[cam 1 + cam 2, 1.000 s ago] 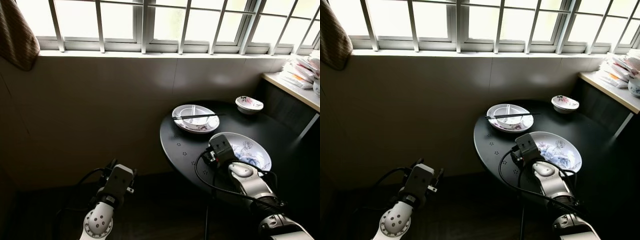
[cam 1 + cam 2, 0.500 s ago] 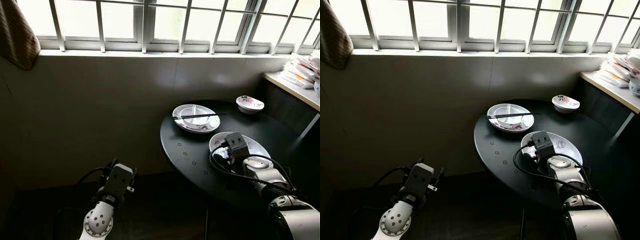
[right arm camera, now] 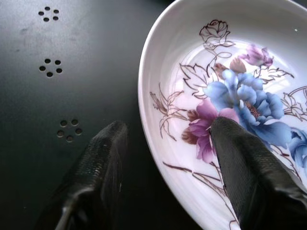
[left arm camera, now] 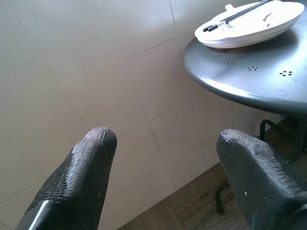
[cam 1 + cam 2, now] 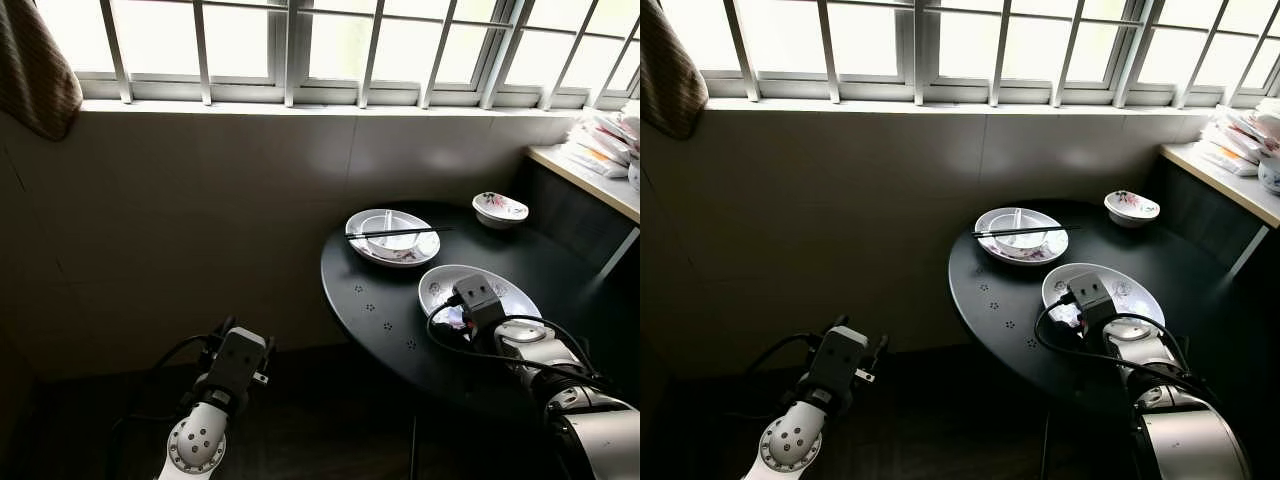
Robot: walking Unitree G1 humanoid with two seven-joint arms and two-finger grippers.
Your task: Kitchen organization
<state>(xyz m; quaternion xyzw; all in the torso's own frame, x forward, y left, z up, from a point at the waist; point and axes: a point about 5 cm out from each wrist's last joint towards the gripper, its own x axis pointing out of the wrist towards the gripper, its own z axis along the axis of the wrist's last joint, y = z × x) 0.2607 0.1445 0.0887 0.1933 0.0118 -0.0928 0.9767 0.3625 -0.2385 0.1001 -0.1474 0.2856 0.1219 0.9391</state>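
Your right gripper (image 3: pixel 165 158) straddles the near rim of the large flowered plate (image 3: pixel 230 96): one finger rests inside the dish on the blue and purple blossoms, the other sits outside over the dark tabletop, and the rim runs between them. The fingers stand apart, with a gap on either side of the rim, so nothing is clamped. In the head views you see that plate (image 5: pixel 515 292) lying at the near edge of the round black table (image 5: pixel 370 290), with the right wrist and its looped cable just above it. Beyond the gripper, farther in on the table toward the window, you have a second white plate (image 5: pixel 392 240) holding a smaller dish, with a pair of black chopsticks (image 5: pixel 395 233) laid across the top. Past that, near the table's far right edge, sits a small patterned bowl (image 5: pixel 499 208). To the right of the table runs a pale counter (image 5: pixel 590 178) stacked with papers. Your left gripper (image 4: pixel 163 182) hangs low beside the table, well apart from it, fingers spread wide and holding nothing, aimed at the tiled wall (image 4: pixel 96 72) below the barred window (image 5: pixel 330 45).
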